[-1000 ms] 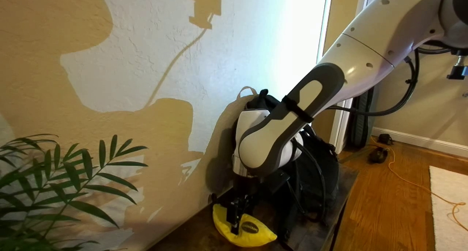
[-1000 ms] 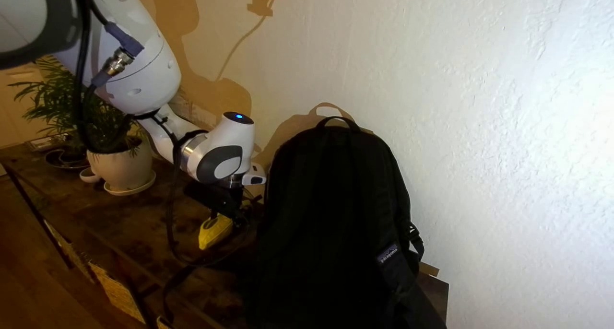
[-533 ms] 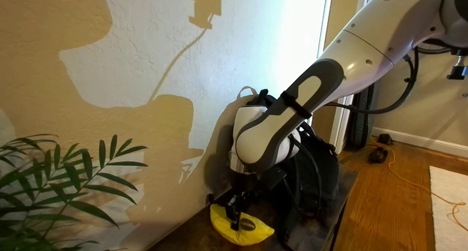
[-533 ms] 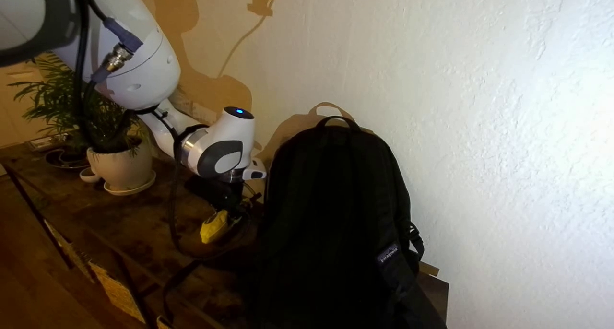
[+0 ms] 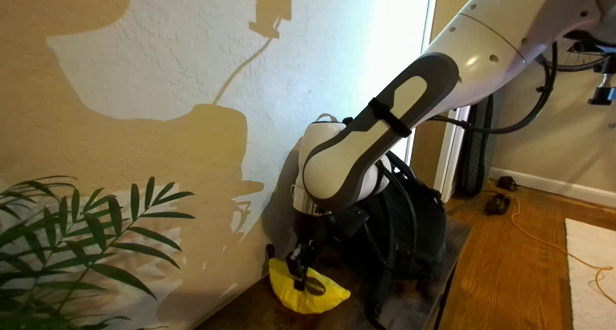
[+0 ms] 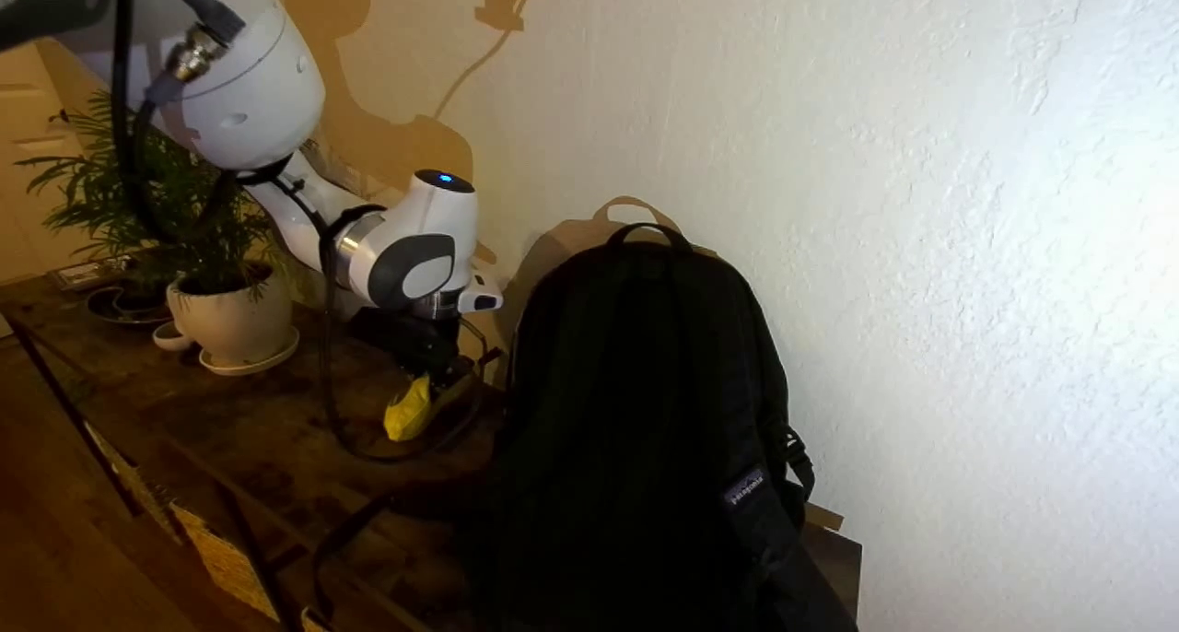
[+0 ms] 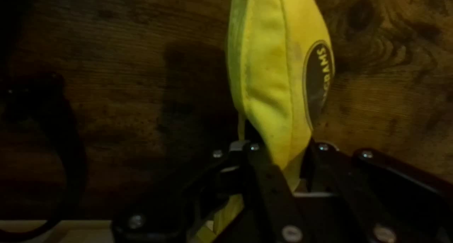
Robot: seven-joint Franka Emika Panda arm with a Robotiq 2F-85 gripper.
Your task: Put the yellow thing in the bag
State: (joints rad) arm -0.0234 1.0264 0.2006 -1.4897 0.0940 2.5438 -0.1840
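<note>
Over the dark bench (image 6: 258, 438), there it was: the end effector (image 7: 284, 150) had the yellow banana-shaped pouch (image 5: 308, 301) pinched near its middle, outside the black Patagonia backpack (image 6: 636, 411) that stood upright by the wall (image 6: 921, 199)!

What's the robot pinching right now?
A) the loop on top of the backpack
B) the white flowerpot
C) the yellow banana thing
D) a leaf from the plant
C, because the wrist view shows the yellow banana thing caught between the two sides of the gripper, squeezed narrow there.
</note>
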